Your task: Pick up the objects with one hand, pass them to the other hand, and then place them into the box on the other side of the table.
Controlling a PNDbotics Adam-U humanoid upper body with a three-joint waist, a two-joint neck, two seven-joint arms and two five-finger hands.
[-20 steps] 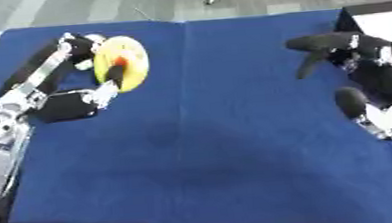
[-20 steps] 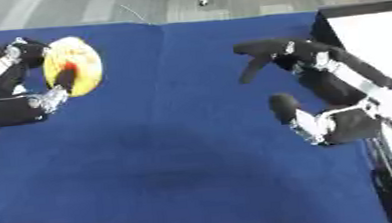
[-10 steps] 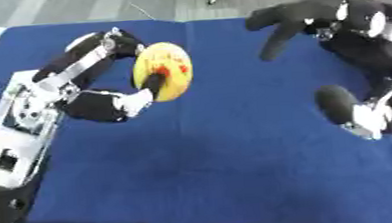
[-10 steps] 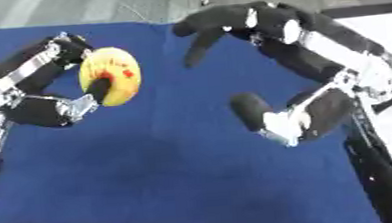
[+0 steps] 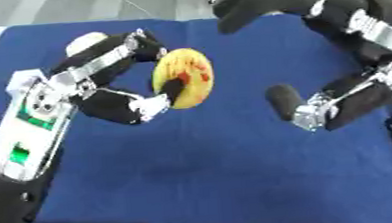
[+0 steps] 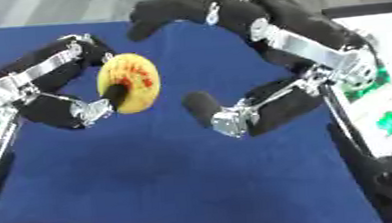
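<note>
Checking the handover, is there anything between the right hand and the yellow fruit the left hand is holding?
Nothing visible. The left hand holds the yellow fruit; only bare blue tablecloth shows in the gap to the open right hand.

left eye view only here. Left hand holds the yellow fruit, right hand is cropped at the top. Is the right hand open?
Observer: Open. The right eye view shows the whole right hand: fingers arched above, thumb below, nothing in it. The fruit is only in the left hand.
Operator: Any box in sight? None in mine.
Observer: A white surface shows at the right edge, behind the right arm. I cannot tell whether it is the box.
Operator: Right forearm in frame?
Observer: Yes, below the hand, with a white panel that bears a green mark.
</note>
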